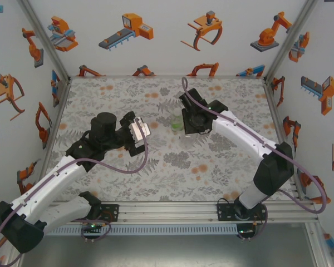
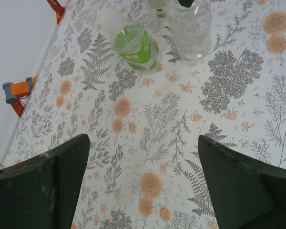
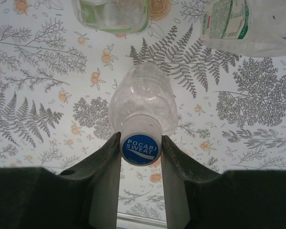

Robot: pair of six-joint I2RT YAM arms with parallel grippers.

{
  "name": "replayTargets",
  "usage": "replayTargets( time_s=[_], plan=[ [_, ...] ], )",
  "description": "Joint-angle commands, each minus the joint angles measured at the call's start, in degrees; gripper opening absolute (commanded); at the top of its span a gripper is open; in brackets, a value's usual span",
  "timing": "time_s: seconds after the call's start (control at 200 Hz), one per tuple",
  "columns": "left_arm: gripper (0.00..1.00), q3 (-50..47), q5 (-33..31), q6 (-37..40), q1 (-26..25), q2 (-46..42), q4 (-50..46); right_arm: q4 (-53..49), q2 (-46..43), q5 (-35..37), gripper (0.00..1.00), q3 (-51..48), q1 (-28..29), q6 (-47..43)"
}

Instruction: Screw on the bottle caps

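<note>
Nearest us, right jaws clamp a blue cap we read as Pocari Sweat at the wrist; left jaws stand apart.

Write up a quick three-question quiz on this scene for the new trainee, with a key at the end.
1. True or false: the left tool is gripping a bottle.
2. Multiple choice: the right tool is shut on a cap that sits on the clear bottle. What colour is that cap? A) green B) blue C) white
3. Fill in: the words printed on top of that cap read ___.

Key
1. False. The left tool is open, with only the tablecloth between its fingers.
2. B
3. POCARI SWEAT
</note>
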Motion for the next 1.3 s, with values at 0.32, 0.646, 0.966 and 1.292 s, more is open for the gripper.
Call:
replayTargets(
  time_s=[0.32, 0.646, 0.966, 1.292],
  plan=[
    [0.86, -0.27, 2.01, -1.14, 0.30, -0.78, 0.72, 2.93, 0.60, 2.53, 0.33, -0.35, -0.14, -1.35],
    [0.87, -0.34, 3.00, -2.10, 1.27, -0.76, 1.69, -0.06, -0.95, 1.84, 0.47, 3.87, -0.16, -1.60],
    [0.89, -0.60, 2.59, -3.21, 1.88, -0.34, 2.85, -5.50, -5.82, 5.81, 0.51, 10.04, -0.44, -4.51],
    [0.97, 0.11, -10.57, -14.70, 4.28, 1.21, 6.86, -7.09, -16.85, 16.12, 0.99, 3.84, -8.96, -9.88]
  ],
)
